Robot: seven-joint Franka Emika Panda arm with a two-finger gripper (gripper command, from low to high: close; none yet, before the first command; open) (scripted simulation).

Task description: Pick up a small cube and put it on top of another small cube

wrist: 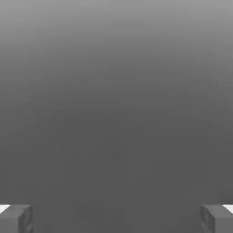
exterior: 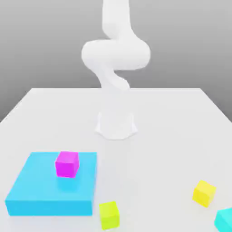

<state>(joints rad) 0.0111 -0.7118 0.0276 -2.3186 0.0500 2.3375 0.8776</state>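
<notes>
Starting with the exterior view: got a big, flat blue slab [exterior: 52,181] lying on a white table [exterior: 154,158], so using that as the landmark. Can spot a magenta cube [exterior: 67,164] sitting right on top of the slab, towards the rear edge and the exterior view's right side of it. Then, just beside the slab's front corner on the exterior view's right, can see a lime cube [exterior: 109,215] down on the table.

For the actual task, look well apart from the slab, off to the exterior view's right: there, find the small yellow cube [exterior: 204,193], resting on the table and turned at an angle. Even further from the slab in that direction, and a bit nearer the camera, can make out a cyan cube [exterior: 224,220], partly cut off by the frame edge. Behind the slab and over to the exterior view's right, can see the white robot arm [exterior: 116,54] rising from its base [exterior: 116,126].

On to the hand view: got the gripper [wrist: 116,219] spread wide, with dark fingers [wrist: 214,219] far apart against a plain grey backdrop [wrist: 116,109], lighter at one end.
</notes>
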